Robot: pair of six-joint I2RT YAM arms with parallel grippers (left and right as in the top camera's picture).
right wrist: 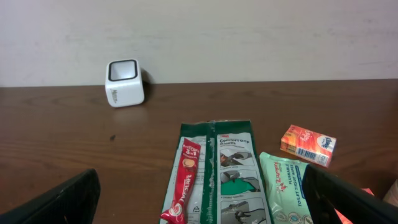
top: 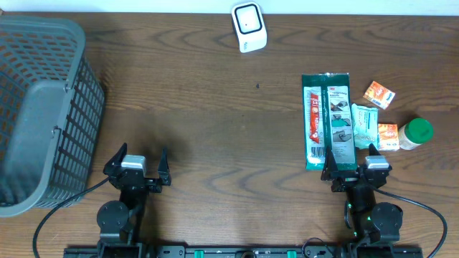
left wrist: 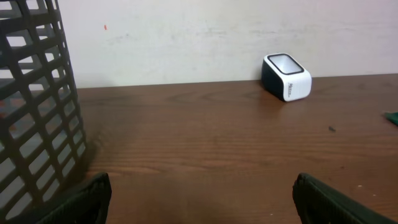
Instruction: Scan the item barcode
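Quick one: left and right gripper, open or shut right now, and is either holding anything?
Left gripper: open, holding nothing.
Right gripper: open, holding nothing.

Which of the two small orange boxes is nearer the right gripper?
The lower orange box, lying beside the green-capped bottle, just ahead of the open right gripper. The other orange box sits farther away.
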